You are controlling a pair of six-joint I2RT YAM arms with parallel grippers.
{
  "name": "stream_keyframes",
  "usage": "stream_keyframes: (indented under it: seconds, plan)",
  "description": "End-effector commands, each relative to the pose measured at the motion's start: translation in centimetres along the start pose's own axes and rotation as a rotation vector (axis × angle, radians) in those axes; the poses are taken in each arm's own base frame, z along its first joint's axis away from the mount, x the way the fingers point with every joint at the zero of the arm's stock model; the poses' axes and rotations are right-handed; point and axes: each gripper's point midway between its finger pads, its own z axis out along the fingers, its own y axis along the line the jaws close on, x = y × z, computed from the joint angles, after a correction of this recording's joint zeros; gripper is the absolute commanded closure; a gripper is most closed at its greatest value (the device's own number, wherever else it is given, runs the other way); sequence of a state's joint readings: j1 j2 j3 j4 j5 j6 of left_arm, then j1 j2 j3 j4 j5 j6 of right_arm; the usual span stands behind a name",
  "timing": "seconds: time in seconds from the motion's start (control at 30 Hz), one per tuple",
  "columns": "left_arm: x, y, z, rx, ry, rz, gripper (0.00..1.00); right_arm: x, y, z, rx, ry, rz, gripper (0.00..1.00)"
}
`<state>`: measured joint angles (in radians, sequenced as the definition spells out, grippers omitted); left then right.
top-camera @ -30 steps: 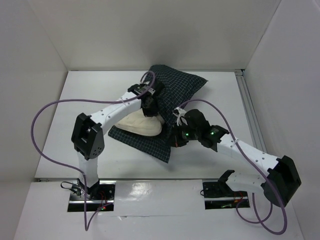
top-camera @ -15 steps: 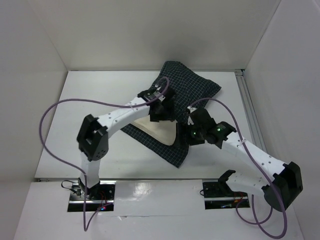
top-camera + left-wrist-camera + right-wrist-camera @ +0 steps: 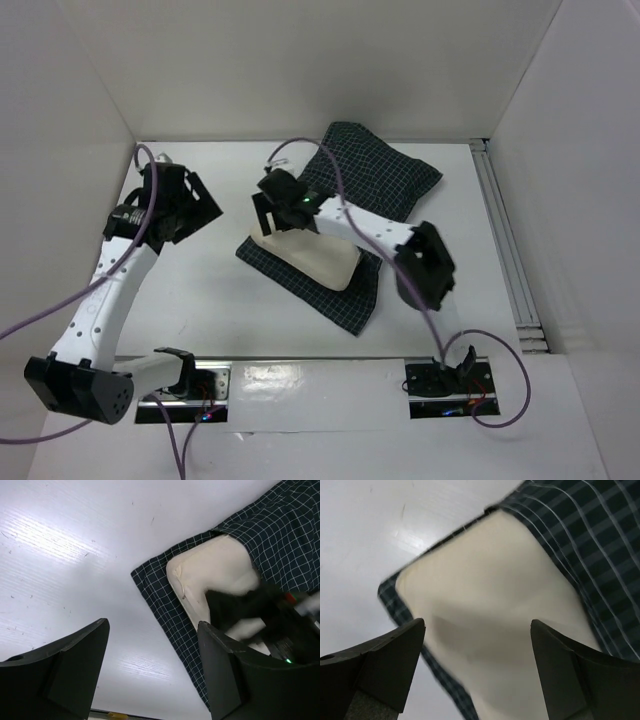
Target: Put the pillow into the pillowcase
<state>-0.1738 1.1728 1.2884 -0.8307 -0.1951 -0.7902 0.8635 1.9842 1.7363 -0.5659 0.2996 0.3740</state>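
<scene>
The cream pillow [image 3: 312,262] lies mid-table with its left end bare and its back part under the dark checked pillowcase [image 3: 385,178]. A flap of the case spreads beneath it. My right gripper [image 3: 272,222] hovers open just over the pillow's bare left end. In the right wrist view its fingers straddle the pillow [image 3: 490,590], with the pillowcase [image 3: 585,530] at the upper right. My left gripper [image 3: 198,205] is open and empty, off to the left above bare table. Its wrist view shows the pillow [image 3: 215,572], the pillowcase [image 3: 285,525] and the right gripper's dark body.
White walls close the table on the left, back and right. A metal rail [image 3: 497,225] runs along the right edge. Purple cables [image 3: 330,185] loop over the arms and the pillowcase. The arm bases [image 3: 440,385] sit at the near edge.
Both grippers went from shut to open and let go of the cloth. The left arm swung far left, away from the pillow. The right arm reached across to the pillow's left end.
</scene>
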Motion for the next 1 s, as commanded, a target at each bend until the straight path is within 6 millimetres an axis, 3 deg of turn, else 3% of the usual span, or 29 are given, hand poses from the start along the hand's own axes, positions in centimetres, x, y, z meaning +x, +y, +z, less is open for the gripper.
stream_keyframes:
  seconds: [0.0, 0.03, 0.1, 0.13, 0.17, 0.2, 0.23, 0.27, 0.3, 0.33, 0.37, 0.4, 0.43, 0.47, 0.5, 0.53, 0.57, 0.63, 0.7, 0.9, 0.97]
  plan:
    - [1.5, 0.4, 0.2, 0.021, 0.064, 0.008, 0.17, -1.3, 1.8, 4.0, 0.071, -0.016, -0.057, 0.08]
    - [1.4, 0.6, 0.3, 0.022, 0.066, -0.001, 0.17, 0.3, 1.9, 6.3, 0.084, 0.016, -0.069, 0.11]
    - [2.3, 1.2, 1.0, 0.003, 0.099, -0.004, 0.17, 1.1, 1.8, 7.8, 0.106, 0.027, -0.063, 0.24]
    - [2.4, 0.8, 1.0, 0.025, 0.105, -0.005, 0.17, 1.7, 1.6, 8.3, 0.12, 0.036, -0.057, 0.58]
    - [2.7, 0.8, 1.2, 0.032, 0.114, 0.005, 0.18, 2.8, 1.1, 8.2, 0.138, 0.074, -0.057, 0.82]
    - [3.2, 0.5, 1.8, 0.057, 0.135, 0.016, 0.18, 3.0, 0.5, 7.3, 0.145, 0.062, -0.054, 1.0]
    - [3.6, 0.8, 2.0, 0.05, 0.145, 0.026, 0.18, 5.7, -0.5, 7.8, 0.171, 0.121, -0.079, 1.0]
    - [4.0, -0.1, 2.5, 0.11, 0.166, 0.061, 0.18, 3.0, -0.2, 5.2, 0.13, 0.03, -0.04, 1.0]
    - [4.7, -0.2, 2.8, 0.131, 0.186, 0.074, 0.18, 7.1, -2.0, 4.5, 0.139, 0.097, -0.064, 1.0]
    - [5.6, -0.3, 3.7, 0.138, 0.225, 0.09, 0.18, 7.3, -2.6, 3.0, 0.131, 0.08, -0.057, 1.0]
    - [6.4, -1.2, 4.0, 0.186, 0.257, 0.113, 0.18, 4.8, -2.8, -0.6, 0.088, -0.016, -0.026, 1.0]
    - [7.2, -1.4, 4.5, 0.207, 0.279, 0.147, 0.16, 5.7, -3.7, -2.0, 0.087, -0.017, -0.026, 1.0]
    - [8.8, -1.1, 5.2, 0.208, 0.32, 0.154, 0.16, 9.2, -5.5, -2.7, 0.112, 0.038, -0.037, 1.0]
    - [10.6, -1.7, 5.6, 0.243, 0.375, 0.183, 0.15, 7.9, -6.3, -5.4, 0.094, -0.018, 0.002, 1.0]
    - [12.5, -2.5, 6.3, 0.292, 0.402, 0.231, 0.14, 9.5, -7.3, -7.1, 0.078, -0.008, 0.013, 1.0]
    - [13.1, -2.4, 7.0, 0.294, 0.42, 0.23, 0.14, 11.2, -7.7, -6.8, 0.085, 0.028, 0.001, 1.0]
    - [14.8, -3.3, 7.0, 0.331, 0.467, 0.259, 0.11, 10.5, -7.8, -8.8, 0.048, -0.014, 0.02, 1.0]
    - [17.7, -4.2, 8.4, 0.378, 0.541, 0.315, 0.09, 10.7, -8.1, -10.2, 0.004, -0.038, 0.052, 1.0]
    - [20.6, -5.5, 8.1, 0.442, 0.621, 0.366, 0.06, 10.1, -7.4, -12.1, -0.073, -0.077, 0.08, 1.0]
    - [26.2, -8.9, 7.1, 0.602, 0.656, 0.407, 0.05, 9.5, -7.7, -12.9, -0.071, -0.071, 0.087, 1.0]
    - [27.4, -8.4, 7.4, 0.59, 0.676, 0.384, 0.05, 9.1, -7.6, -13.1, -0.076, -0.08, 0.09, 1.0]
